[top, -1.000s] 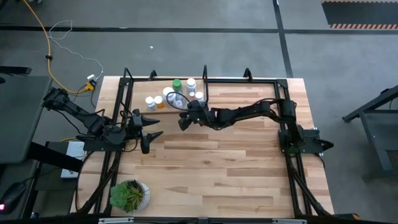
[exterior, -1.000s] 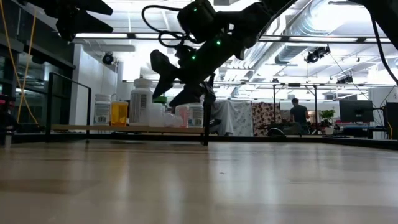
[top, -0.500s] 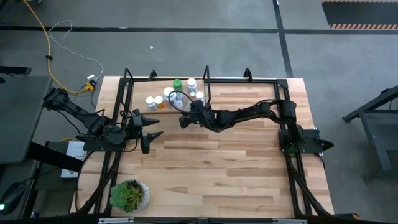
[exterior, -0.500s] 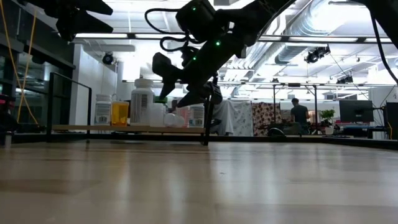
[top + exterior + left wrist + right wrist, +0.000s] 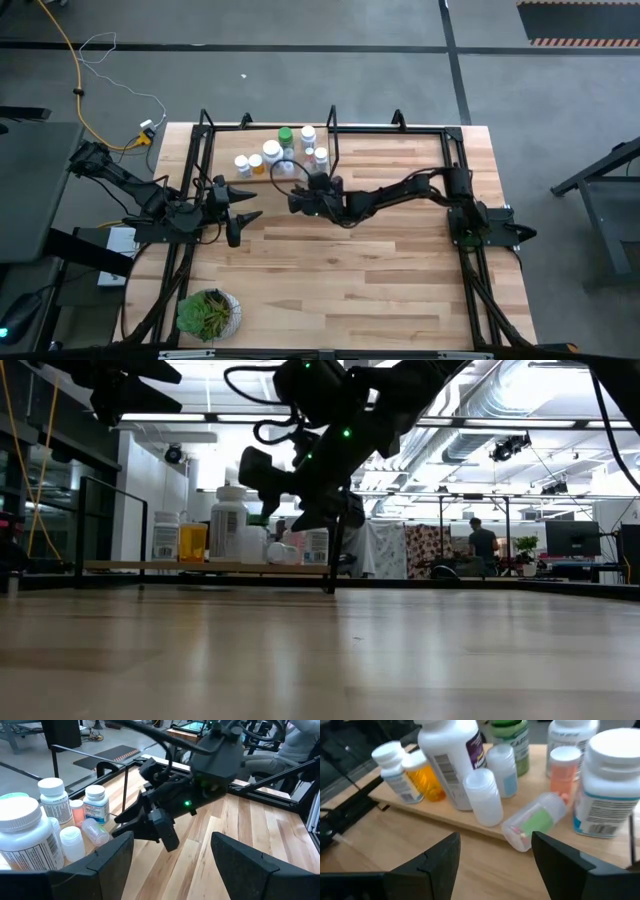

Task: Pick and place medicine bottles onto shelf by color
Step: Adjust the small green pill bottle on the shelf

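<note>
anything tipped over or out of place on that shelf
Yes: one small clear bottle lies on its side at the front edge of the shelf, while the bottles around it stand upright. The open right gripper hangs just in front of it, holding nothing. Nothing looks spilled.

Orange bottle (image 5: 423, 778), green bottle (image 5: 512, 739)

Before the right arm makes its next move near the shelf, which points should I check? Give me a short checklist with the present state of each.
1. Right gripper open and empty: ok.
2. Left gripper open, waiting away from the shelf: ok.
3. All bottles upright: not ok, a clear bottle lies on its side at the shelf edge.
4. Orange bottle standing on the shelf: ok.
5. Bottles sorted by color: not ok, they stand mixed in one cluster.
</note>
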Tool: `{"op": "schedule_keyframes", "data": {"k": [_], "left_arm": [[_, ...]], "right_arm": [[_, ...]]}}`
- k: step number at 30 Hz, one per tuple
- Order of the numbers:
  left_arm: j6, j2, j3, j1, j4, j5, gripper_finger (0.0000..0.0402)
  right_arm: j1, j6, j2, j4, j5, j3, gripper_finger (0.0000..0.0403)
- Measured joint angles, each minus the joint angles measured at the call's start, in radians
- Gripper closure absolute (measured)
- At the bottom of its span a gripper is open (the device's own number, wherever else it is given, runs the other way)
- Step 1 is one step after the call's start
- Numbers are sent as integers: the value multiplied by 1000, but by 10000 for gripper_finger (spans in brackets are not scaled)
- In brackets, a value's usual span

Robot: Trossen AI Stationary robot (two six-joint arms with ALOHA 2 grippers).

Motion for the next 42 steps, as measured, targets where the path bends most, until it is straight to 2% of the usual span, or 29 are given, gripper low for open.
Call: {"op": "schedule_keyframes", "data": {"k": [8, 20, 38, 42], "left_arm": [[0, 0, 0, 0, 15, 0, 145], [6, 0, 0, 0, 24, 0, 145], [8, 0, 0, 0, 26, 0, 145], [8, 0, 0, 0, 25, 0, 145]], "right_arm": [[6, 29, 15, 1, 65, 0, 167], [-23, 92, 61, 85, 67, 1, 167], [-70, 185, 62, 69, 1, 1, 167], [-80, 187, 62, 57, -56, 1, 167]]}}
